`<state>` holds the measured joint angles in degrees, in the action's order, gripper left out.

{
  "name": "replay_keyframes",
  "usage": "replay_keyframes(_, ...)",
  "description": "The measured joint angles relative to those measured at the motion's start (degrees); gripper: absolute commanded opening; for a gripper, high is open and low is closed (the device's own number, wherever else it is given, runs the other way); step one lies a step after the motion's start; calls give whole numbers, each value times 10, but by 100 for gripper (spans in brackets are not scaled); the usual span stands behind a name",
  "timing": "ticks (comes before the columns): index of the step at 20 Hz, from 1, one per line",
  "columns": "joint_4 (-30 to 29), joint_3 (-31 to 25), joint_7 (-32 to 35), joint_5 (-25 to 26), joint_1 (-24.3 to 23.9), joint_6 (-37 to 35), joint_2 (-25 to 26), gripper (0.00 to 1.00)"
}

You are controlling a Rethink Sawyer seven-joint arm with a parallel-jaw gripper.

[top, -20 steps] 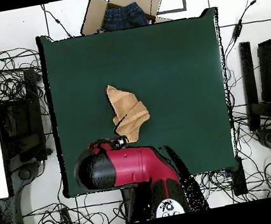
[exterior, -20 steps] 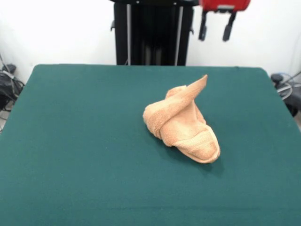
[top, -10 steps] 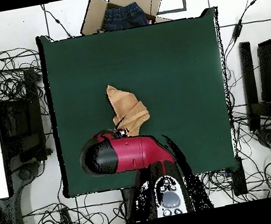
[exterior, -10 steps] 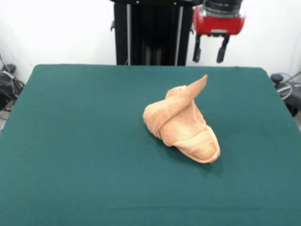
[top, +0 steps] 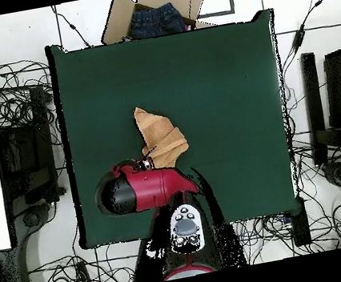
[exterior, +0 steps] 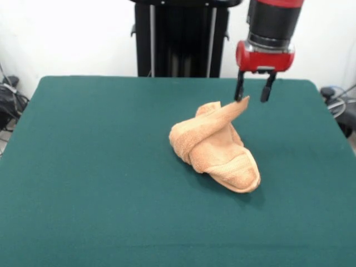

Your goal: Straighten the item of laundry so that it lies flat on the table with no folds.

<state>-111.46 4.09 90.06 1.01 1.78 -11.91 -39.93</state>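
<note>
Towel [exterior: 214, 146] crumpled in heap, centre-right of bench [exterior: 83, 167], one corner raised toward upper right. Hand [exterior: 253, 94] released, fingers apart, positioned at raised corner, nothing grasped.

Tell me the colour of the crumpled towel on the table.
The towel is light peach-orange, clearest in the front view, against the dark green table.

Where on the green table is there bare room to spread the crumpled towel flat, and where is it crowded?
Free: the wide stretch of table between the towel and the front view's left edge, and the strip along the camera-side edge. Crowded: the towel's raised corner, where the gripper hangs with jaws open, arm overhead.
</note>
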Motion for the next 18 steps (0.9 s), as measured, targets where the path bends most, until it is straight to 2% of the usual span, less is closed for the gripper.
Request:
replay_keyframes(11, 0, 2, 0, 0, 0, 12, 19, 100)
replay_keyframes(18, 0, -3, 0, 0, -32, 12, 18, 100)
